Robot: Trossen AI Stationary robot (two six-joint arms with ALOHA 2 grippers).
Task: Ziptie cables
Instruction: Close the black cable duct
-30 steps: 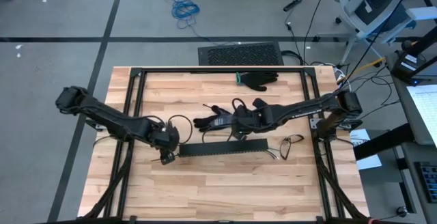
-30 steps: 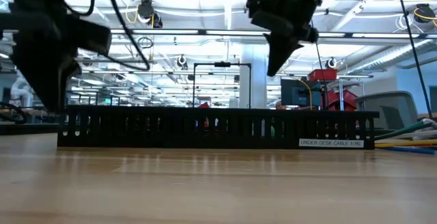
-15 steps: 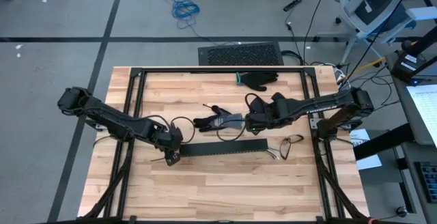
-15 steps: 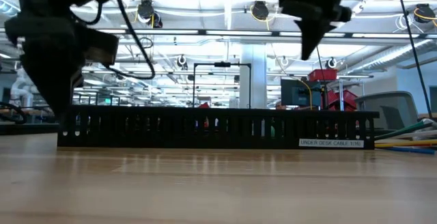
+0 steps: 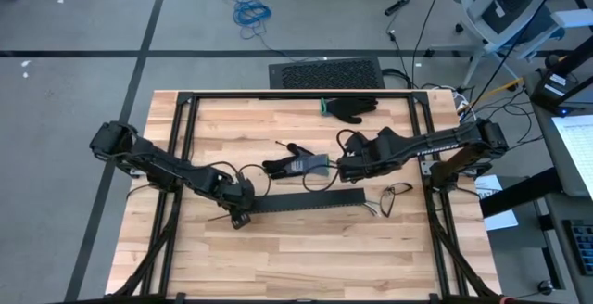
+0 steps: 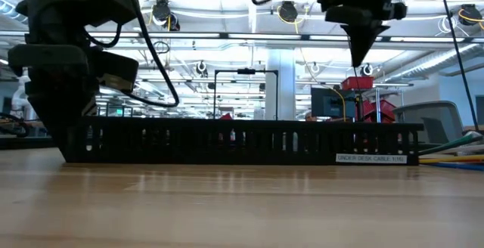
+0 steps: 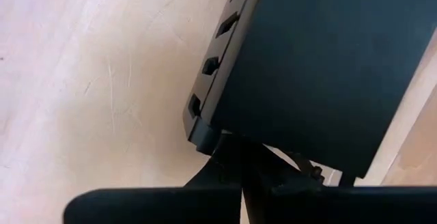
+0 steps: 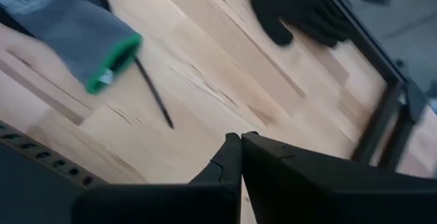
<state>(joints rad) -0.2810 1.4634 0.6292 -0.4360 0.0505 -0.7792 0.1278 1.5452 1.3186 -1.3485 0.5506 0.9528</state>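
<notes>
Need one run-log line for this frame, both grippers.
left gripper: shut, at left end of black slotted channel | right gripper: shut, raised behind channel, empty | gloves: untouched on table

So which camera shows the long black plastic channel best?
The high view: the whole black channel lies on the table, end to end. The low view shows only its slotted side, the left wrist view just one end, the right wrist view only a corner.

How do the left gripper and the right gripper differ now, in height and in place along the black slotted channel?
The left gripper is down at table level, while the right gripper hangs well above the table. The left gripper is at the left end of the black slotted channel. The right gripper is beyond the channel, nearer its right end, beside the glove. Both grippers are shut.
</notes>
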